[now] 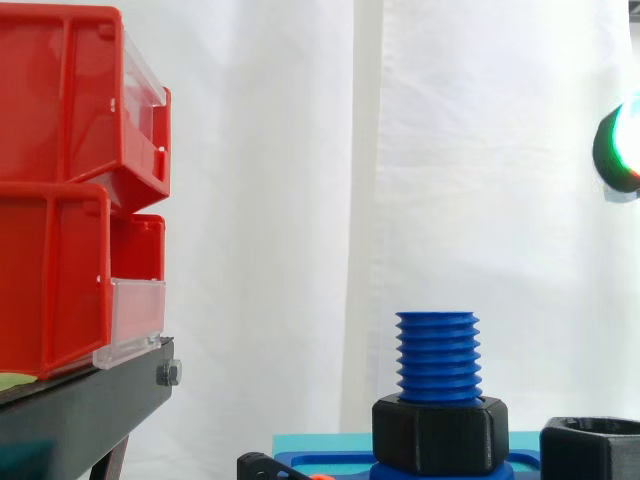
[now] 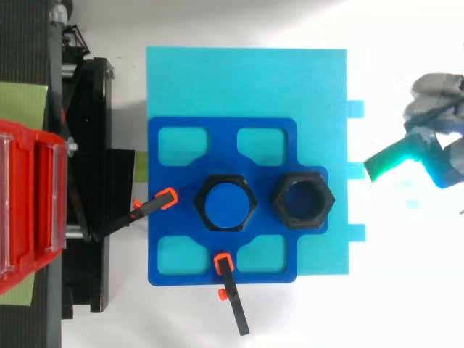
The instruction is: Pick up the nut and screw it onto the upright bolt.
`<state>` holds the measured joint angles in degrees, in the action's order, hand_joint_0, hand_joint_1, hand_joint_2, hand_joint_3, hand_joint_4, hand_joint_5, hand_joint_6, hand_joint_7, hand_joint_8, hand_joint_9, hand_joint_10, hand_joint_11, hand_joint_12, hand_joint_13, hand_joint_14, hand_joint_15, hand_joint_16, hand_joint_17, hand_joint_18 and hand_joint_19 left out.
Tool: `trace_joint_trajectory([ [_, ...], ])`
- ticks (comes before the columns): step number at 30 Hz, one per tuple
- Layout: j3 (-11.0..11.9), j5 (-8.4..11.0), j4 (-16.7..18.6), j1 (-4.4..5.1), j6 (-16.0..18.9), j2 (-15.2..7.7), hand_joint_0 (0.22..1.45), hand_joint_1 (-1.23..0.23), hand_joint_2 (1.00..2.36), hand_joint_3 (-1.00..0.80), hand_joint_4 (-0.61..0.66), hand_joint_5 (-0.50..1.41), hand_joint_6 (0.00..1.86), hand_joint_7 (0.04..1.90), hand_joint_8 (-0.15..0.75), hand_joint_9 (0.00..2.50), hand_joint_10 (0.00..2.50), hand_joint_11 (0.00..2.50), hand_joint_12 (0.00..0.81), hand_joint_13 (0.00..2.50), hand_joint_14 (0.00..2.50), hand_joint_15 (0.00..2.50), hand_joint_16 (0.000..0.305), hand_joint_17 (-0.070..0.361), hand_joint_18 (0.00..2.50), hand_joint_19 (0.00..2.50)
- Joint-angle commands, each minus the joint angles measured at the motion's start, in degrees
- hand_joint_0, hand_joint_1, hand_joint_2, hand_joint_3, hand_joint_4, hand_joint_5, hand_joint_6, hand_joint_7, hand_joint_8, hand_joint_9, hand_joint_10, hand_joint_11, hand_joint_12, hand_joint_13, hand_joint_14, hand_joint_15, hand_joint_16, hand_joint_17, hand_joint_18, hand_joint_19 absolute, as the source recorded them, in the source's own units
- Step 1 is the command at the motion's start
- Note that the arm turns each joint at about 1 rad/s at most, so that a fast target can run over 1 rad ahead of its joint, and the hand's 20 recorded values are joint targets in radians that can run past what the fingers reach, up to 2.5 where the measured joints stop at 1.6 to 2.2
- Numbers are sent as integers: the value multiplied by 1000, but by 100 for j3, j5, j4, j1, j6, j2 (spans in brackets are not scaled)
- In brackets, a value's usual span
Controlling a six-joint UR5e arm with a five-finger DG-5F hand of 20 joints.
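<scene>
An upright blue threaded bolt [image 1: 438,357] stands on a dark blue fixture plate [image 2: 168,250], with a black hex nut [image 1: 440,434] seated round its base. Just right of it on the same plate rests a second black hex nut [image 2: 302,201], loose and lying flat. My hand [image 2: 437,138] hovers to the right of the cyan board [image 2: 246,80], well above and apart from both nuts. It holds nothing. One finger reaches out straight towards the plate, and its fingertip [image 2: 386,161] glows green. In the side view the hand [image 1: 622,150] is high at the right edge.
Stacked red bins [image 1: 70,200] sit on a black stand [image 1: 85,410] at the left. Two black clamps with orange tips [image 2: 156,205] [image 2: 230,290] hold the plate at its left and front edges. A white curtain hangs behind.
</scene>
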<state>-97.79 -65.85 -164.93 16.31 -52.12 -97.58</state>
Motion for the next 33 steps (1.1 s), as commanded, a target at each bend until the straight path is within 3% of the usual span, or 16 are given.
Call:
trace_joint_trajectory([
  [1, 6, 424, 119, 92, -61, -60, 434, -898, 1000, -500, 152, -280, 502, 700, 241, 255, 0, 0, 317, 216, 0, 0, 35, 78, 0, 0],
  [2, 6, 424, 119, 92, -61, -60, 428, -893, 1000, -500, 150, -282, 501, 701, 244, 247, 0, 0, 320, 210, 0, 0, 36, 80, 0, 0],
  [4, 6, 705, 198, 171, -158, -174, 422, -878, 1000, -500, 149, -285, 501, 702, 244, 229, 0, 0, 323, 193, 0, 0, 36, 82, 0, 0],
  [7, 6, 846, 225, 232, -210, -297, 411, -853, 1000, -500, 151, -287, 501, 697, 247, 209, 0, 0, 328, 177, 0, 0, 37, 84, 0, 0],
  [8, 6, 960, 313, 294, -210, -438, 409, -847, 1000, -500, 152, -287, 501, 697, 248, 205, 0, 0, 329, 174, 0, 0, 38, 85, 0, 0],
  [15, 6, 1364, 620, 435, -210, -684, 402, -807, 1000, -500, 155, -290, 501, 694, 255, 184, 0, 0, 334, 157, 0, 0, 39, 88, 0, 0],
  [17, 6, 1628, 901, 558, -210, -877, 401, -793, 1000, -500, 156, -290, 501, 694, 256, 182, 0, 0, 335, 155, 0, 0, 39, 88, 0, 0],
  [21, 6, 2067, 1147, 707, -281, -903, 401, -781, 1000, -500, 160, -288, 501, 696, 257, 181, 0, 0, 336, 154, 0, 0, 39, 89, 0, 0],
  [24, -3, 2208, 1174, 751, -351, -903, 402, -770, 1000, -500, 164, -286, 501, 697, 259, 183, 0, 0, 336, 154, 0, 0, 40, 89, 0, 0],
  [25, 6, 2348, 1191, 795, -456, -903, 403, -767, 1000, -500, 164, -286, 501, 696, 259, 185, 0, 0, 336, 154, 0, 0, 40, 89, 0, 0],
  [33, -3, 2726, 1288, 944, -615, -912, 404, -757, 1000, -500, 168, -281, 501, 692, 265, 202, 0, 0, 337, 166, 0, 0, 40, 89, 0, 0],
])
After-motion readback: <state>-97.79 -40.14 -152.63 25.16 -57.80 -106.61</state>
